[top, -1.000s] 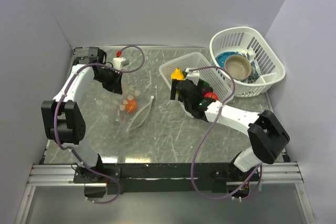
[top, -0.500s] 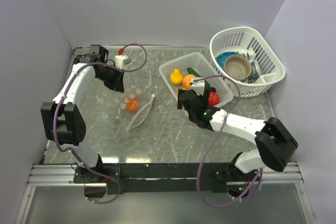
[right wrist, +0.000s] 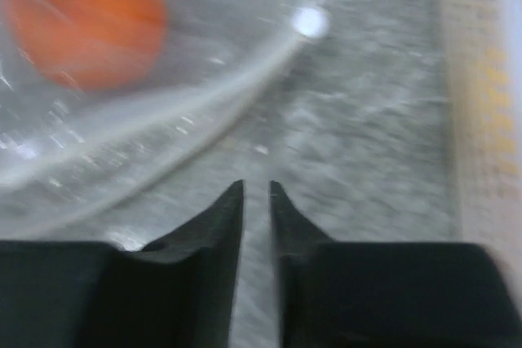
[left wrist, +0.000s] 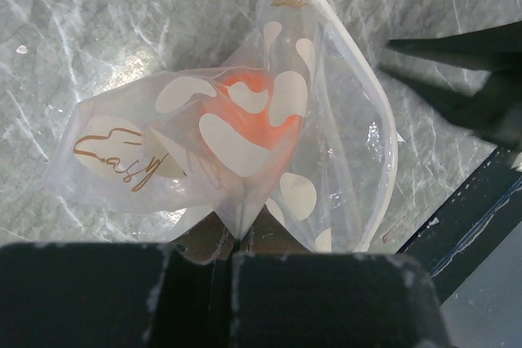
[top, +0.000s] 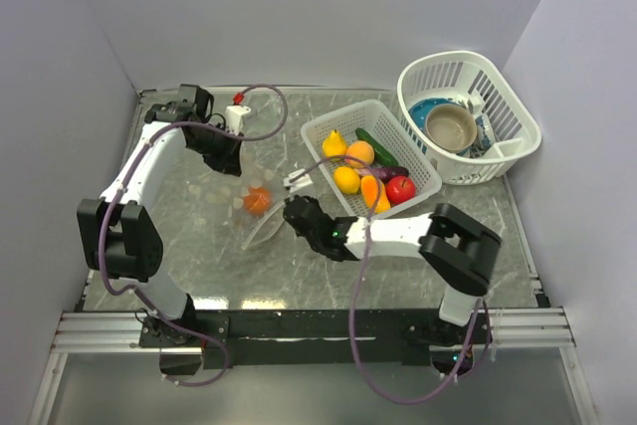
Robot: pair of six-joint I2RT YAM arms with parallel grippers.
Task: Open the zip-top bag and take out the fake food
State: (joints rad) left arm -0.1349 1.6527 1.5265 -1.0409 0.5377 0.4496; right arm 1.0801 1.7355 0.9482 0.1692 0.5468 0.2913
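The clear, polka-dotted zip-top bag [top: 249, 221] lies left of centre on the marble table, its mouth gaping toward the right. One orange piece of fake food [top: 258, 200] is still inside it. My left gripper [top: 231, 161] is shut on the bag's far closed corner; the left wrist view shows the plastic [left wrist: 342, 120] pinched at my left gripper [left wrist: 236, 238], with the orange piece [left wrist: 245, 120] beyond. My right gripper [top: 289, 214] hovers low at the bag's mouth, its jaws a narrow gap apart with nothing between them [right wrist: 256, 189]. Ahead of it are the zip edge [right wrist: 163, 112] and the orange piece [right wrist: 81, 18].
A rectangular white lattice basket [top: 317, 138] right of centre holds a yellow pear [top: 334, 143], oranges [top: 359, 152], a cucumber [top: 370, 136], a mango-like fruit, an eggplant and a red fruit [top: 401, 189]. A round white basket [top: 518, 111] at back right holds a bowl [top: 451, 126] and dishes.
My right arm swung left from the fruit basket down to the bag's mouth, its jaws narrowing. My left gripper shifted slightly right, still pinching the bag.
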